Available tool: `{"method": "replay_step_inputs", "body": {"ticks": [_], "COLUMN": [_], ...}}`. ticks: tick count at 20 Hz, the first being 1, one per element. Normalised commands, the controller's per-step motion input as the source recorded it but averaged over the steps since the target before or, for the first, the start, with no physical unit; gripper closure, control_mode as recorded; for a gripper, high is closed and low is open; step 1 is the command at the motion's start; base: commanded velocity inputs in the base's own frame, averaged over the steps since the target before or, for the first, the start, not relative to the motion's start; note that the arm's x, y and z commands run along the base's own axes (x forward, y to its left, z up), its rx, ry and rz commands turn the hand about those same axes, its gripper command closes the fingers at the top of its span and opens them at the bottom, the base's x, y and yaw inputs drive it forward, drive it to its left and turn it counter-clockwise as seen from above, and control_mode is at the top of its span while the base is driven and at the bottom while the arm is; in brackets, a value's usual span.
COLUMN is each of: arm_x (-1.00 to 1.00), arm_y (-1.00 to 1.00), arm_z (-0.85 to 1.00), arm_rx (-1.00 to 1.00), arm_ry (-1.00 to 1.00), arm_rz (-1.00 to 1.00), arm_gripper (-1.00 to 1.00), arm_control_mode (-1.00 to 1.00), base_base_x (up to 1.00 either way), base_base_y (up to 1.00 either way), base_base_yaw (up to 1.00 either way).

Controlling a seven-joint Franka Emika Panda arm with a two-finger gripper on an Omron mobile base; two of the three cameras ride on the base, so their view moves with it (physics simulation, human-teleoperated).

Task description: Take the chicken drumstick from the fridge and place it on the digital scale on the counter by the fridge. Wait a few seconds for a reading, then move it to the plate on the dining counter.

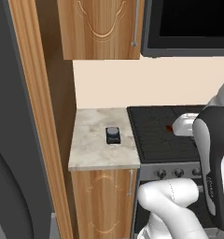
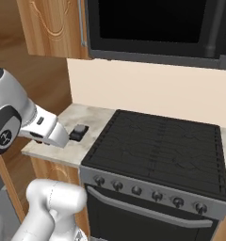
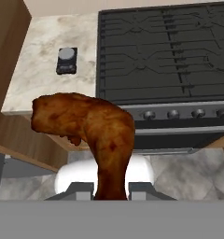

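Drumstick (image 3: 93, 135) stands clamped between the two dark fingertips of the gripper (image 3: 111, 189) in the hand view, its thin bone end down in the jaws and its thick lumpy end rising and leaning toward the left of that picture. The jaws are nearly closed, pressed against either side of the bone end, with the meat filling the gap between them. In the left base view a small reddish bit of the drumstick (image 1: 169, 128) peeks out just left of the white hand, above the black stove (image 1: 165, 135).

The scale (image 3: 66, 60) lies flat on the counter (image 3: 44, 79), well apart from the drumstick; in the hand view it sits beyond the meat's thick end, near the counter's edge that meets the stove (image 3: 165, 51). In the left base view the scale (image 1: 113, 135) rests near the middle of the counter (image 1: 93, 149), closer to the stove side, with the gripper off to its right over the burner grates. In the right base view the scale (image 2: 79, 132) is on the counter (image 2: 63, 155) just past the white forearm, close to the stove (image 2: 157, 146).

The fridge (image 1: 11, 140) rises dark grey at the left of the left base view, apart from the counter by a tall wooden panel (image 1: 37, 116). A wooden wall cabinet (image 1: 102, 28) hangs above the counter.
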Motion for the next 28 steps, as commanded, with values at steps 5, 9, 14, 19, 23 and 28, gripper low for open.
{"method": "replay_step_inputs", "body": {"ticks": [5, 9, 14, 19, 23, 28], "arm_x": [0.0, 0.0, 0.0, 0.22, 0.69, 0.94], "arm_y": [0.0, 0.0, 0.0, 0.59, 0.93, 0.16], "arm_z": [0.0, 0.0, 0.0, -0.14, -0.65, -0.54], "arm_rx": [0.0, 0.0, 0.0, -0.01, 0.0, 0.02], "arm_ry": [0.0, 0.0, 0.0, 0.04, 0.01, -0.01], "arm_rz": [0.0, 0.0, 0.0, 0.04, 0.21, 0.12], "arm_gripper": [1.0, 1.0, 1.0, 1.0, 1.0, 1.0], "arm_control_mode": [1.0, 1.0, 1.0, -1.0, -1.0, -1.0], "base_base_x": [0.08, 0.0, 0.0, 0.0, 0.0, 0.0], "base_base_y": [0.0, 0.0, 0.0, 0.0, 0.0, 0.0], "base_base_yaw": [-0.01, 0.0, 0.0, 0.0, 0.0, 0.0]}}
